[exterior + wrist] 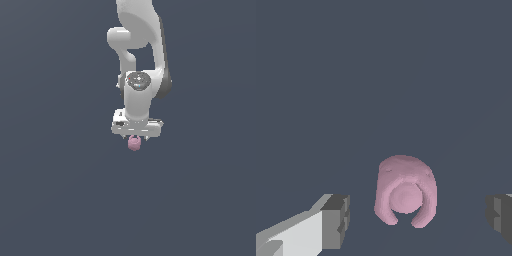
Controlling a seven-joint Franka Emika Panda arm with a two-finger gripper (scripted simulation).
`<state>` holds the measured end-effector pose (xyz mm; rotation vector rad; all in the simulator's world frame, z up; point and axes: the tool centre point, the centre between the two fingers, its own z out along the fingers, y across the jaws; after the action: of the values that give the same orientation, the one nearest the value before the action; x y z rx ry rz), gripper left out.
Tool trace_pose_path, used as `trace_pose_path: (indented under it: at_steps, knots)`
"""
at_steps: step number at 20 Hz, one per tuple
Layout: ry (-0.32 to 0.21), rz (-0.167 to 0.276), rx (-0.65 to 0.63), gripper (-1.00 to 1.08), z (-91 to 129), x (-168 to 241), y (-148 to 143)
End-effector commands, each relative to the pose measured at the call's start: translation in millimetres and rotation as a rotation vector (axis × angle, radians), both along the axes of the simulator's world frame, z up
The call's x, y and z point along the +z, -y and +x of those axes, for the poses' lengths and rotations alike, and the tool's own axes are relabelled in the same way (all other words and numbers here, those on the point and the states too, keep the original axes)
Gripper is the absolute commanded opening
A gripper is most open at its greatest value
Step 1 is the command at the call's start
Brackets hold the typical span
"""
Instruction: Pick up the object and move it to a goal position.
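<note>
Note that the gripper (417, 215) is spread wide, its pads (336, 220) clear of the pink object (405, 191) centred between them, ready for you to close

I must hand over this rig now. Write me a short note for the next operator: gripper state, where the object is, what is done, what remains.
Gripper: open; the wrist view shows a clear gap between each finger and the pink object, so no contact yet.
Object: between the two fingers; in the exterior view it shows just under the gripper.
Done: the gripper is lined up around the object.
Left: shut the fingers on it, lift, and carry it to the goal. No goal marker shows in either view, so its place cannot be told from here.
</note>
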<state>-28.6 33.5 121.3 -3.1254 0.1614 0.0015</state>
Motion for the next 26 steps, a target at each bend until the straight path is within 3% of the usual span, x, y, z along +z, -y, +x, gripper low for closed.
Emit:
trace_pose_path:
  at_steps: [1, 9, 16, 26]
  knots:
    - [0.000, -0.004, -0.038, 1.00, -8, -12, 0]
    - [0.000, -0.012, -0.099, 1.00, -21, -31, 1]
    - [-0.001, -0.012, -0.097, 1.00, -22, -36, 0]
    - [0.000, -0.012, -0.101, 1.00, -23, -78, 1]
